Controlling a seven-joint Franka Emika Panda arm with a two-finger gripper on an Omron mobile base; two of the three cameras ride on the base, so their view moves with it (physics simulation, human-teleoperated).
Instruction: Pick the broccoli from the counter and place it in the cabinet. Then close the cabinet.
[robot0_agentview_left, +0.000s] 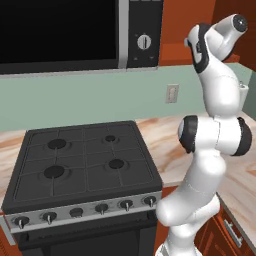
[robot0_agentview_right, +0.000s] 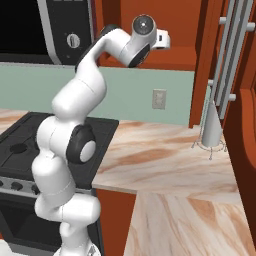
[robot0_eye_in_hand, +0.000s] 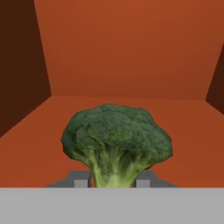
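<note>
A dark-green broccoli (robot0_eye_in_hand: 116, 140) with a pale stalk stands upright in the hand view. My gripper (robot0_eye_in_hand: 111, 183) is shut on its stalk, one finger on each side. Behind and under it lie the orange-red floor and walls of the cabinet (robot0_eye_in_hand: 188, 144). The broccoli hangs just above that shelf floor; whether it touches I cannot tell. In the right base view my arm reaches up, with its white hand (robot0_agentview_right: 161, 39) pointing into the cabinet (robot0_agentview_right: 177, 30) above the marbled counter (robot0_agentview_right: 165, 155). A brown-red door panel (robot0_agentview_right: 248, 150) stands at the far right.
A black four-burner stove (robot0_agentview_left: 85, 160) sits left of my arm, with a microwave (robot0_agentview_left: 60, 35) above it. A wall outlet (robot0_agentview_left: 172, 93) is on the pale green backsplash. A paper towel roll on a wire holder stands on the counter at the right.
</note>
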